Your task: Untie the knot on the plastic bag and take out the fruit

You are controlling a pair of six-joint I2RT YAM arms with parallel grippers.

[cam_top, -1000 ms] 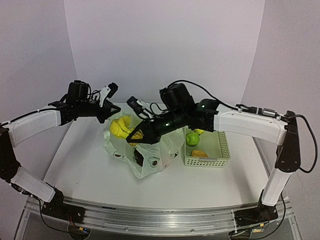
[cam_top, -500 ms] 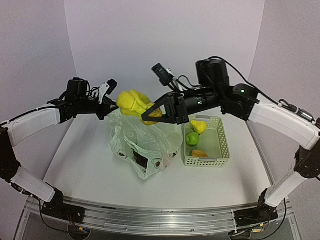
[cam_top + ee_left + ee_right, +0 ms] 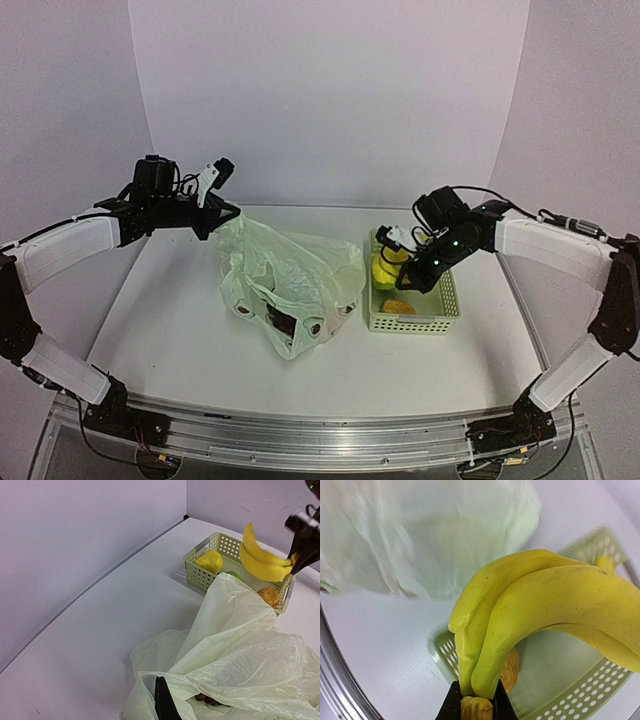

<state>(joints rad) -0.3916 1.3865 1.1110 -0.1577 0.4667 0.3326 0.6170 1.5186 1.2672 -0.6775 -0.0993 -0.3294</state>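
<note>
My right claw (image 3: pixel 476 707) grips the yellow bananas (image 3: pixel 530 610) tight by the stem, just over the basket (image 3: pixel 450 300). My left claw (image 3: pixel 226 212) is closed on the rim of the plastic bag (image 3: pixel 300 270), which sits on the bench (image 3: pixel 170 310).

Bananas (image 3: pixel 261 562) hang above the basket (image 3: pixel 200 576) — plastic bag (image 3: pixel 240 647) nearer.
</note>
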